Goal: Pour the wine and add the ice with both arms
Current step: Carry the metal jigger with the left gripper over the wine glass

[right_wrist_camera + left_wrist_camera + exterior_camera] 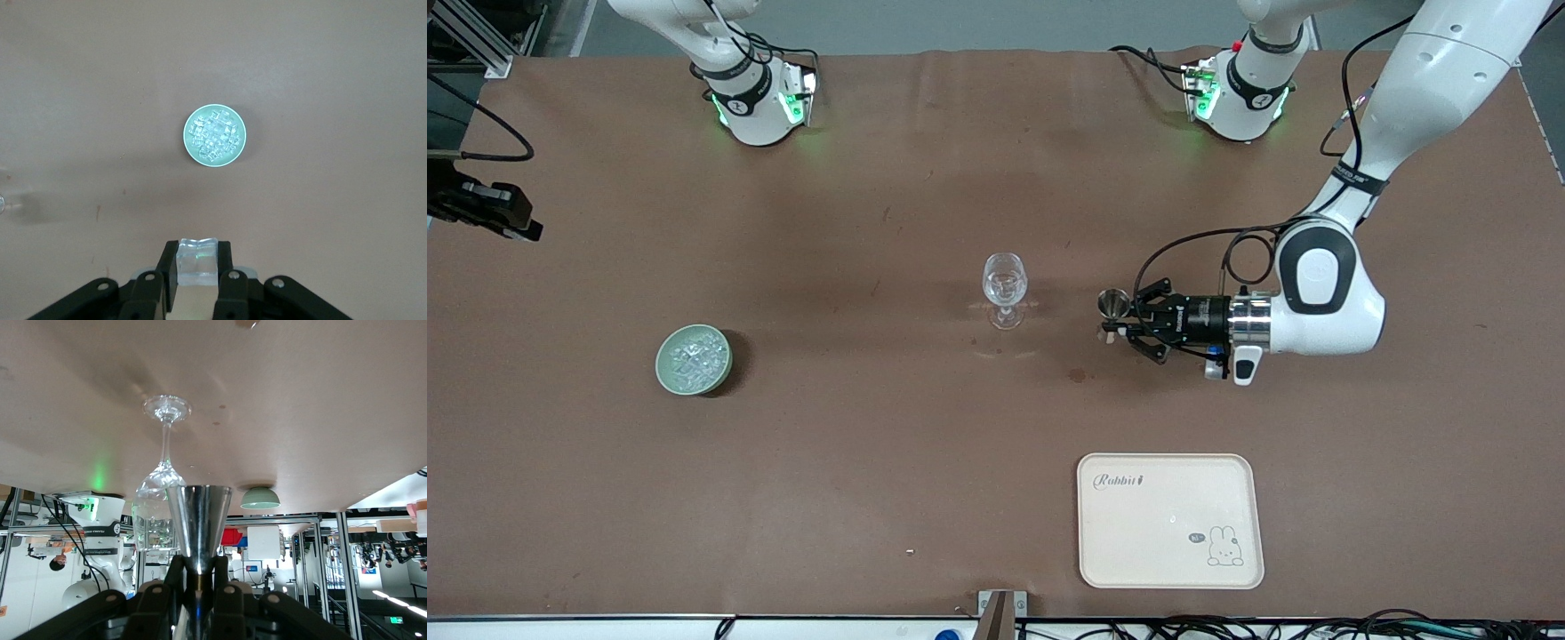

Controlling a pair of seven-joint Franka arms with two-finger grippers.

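**Jigger held beside the glass, one ice cube lifted above the table**

The left gripper (1120,322) is clamped on a small silver metal cone-shaped jigger (1112,303), its fingers closed round the narrow waist; the arm reaches in from the left arm's end of the table with the wrist turned sideways. The jigger sits just beside the clear stemmed wine glass (1005,286), which stands upright on the brown table (871,427) near its middle — the two are close but apart. In the left wrist view the jigger (198,520) fills the foreground with the glass (162,480) directly past it.

The right gripper (197,277) is high over the right arm's end of the table and grips a single clear ice cube (197,263) between its pads. The rest of the ice (694,356) — a heap of small glassy lumps — lies in a pale green round bowl (663,369), which stands on the table toward the right arm's end, well apart from the glass. The right wrist view looks down on that bowl (187,149) and the ice in it (213,135).

A cream rectangular tray with a rabbit drawing (1138,551) lies nearer the front camera, toward the left arm's end, with nothing on it.
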